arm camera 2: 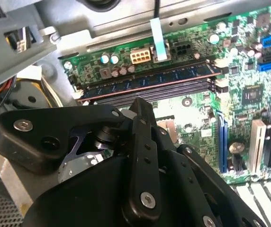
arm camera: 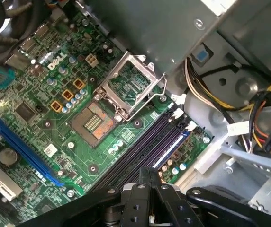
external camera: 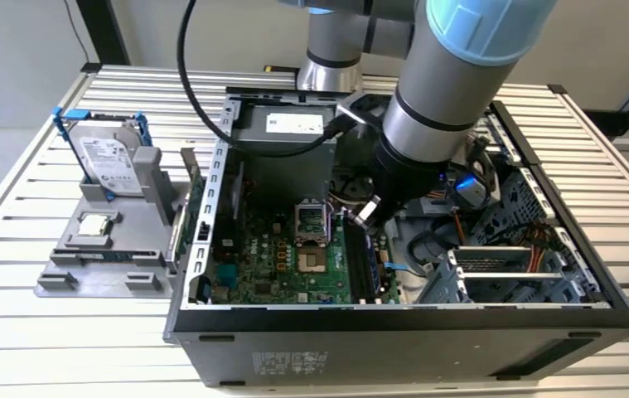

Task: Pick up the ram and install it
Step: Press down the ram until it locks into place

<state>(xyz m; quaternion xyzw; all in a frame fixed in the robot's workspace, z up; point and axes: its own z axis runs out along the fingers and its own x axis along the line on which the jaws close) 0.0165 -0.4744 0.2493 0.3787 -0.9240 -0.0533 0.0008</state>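
Claw (external camera: 364, 214): in the exterior view the black two-finger gripper hangs inside the open black desktop computer case (external camera: 403, 319), just above the row of long dark memory slots (external camera: 360, 261) at the 3 o'clock edge of the green motherboard (external camera: 281, 257). The square silver processor socket with its raised metal frame (external camera: 312, 217) lies just beside the claw, toward 9 o'clock. Outside the case, toward 9 o'clock, a grey holder block (external camera: 104, 265) carries a silver hard drive in a blue frame (external camera: 109, 162) and a small square silver processor chip (external camera: 95, 222).

In the second wrist view, the claw (arm camera 2: 142, 106) points at the slots. The ram (arm camera 2: 149, 78), a long, narrow dark board with bluish-black chips, stands on edge in the slot farthest from the socket. It appears seated along its length. White slot latches (arm camera 2: 219, 61) sit at both ends; whether they have closed on the board cannot be determined.

In the first wrist view, the claw (arm camera: 149, 172) has its fingers (arm camera: 142, 187) drawn together with nothing between them. The ram (arm camera: 173, 146) lies just beyond the tips.

Hazards:
- Uneven downward force on an unlatched end can tilt the ram and leave it half-seated, or flex the motherboard.
- Sideways drift can carry the claw onto the open socket (arm camera: 130, 90) and its exposed contacts.
- Yellow and orange cables (arm camera: 263, 109) near the slots can snag the arm.
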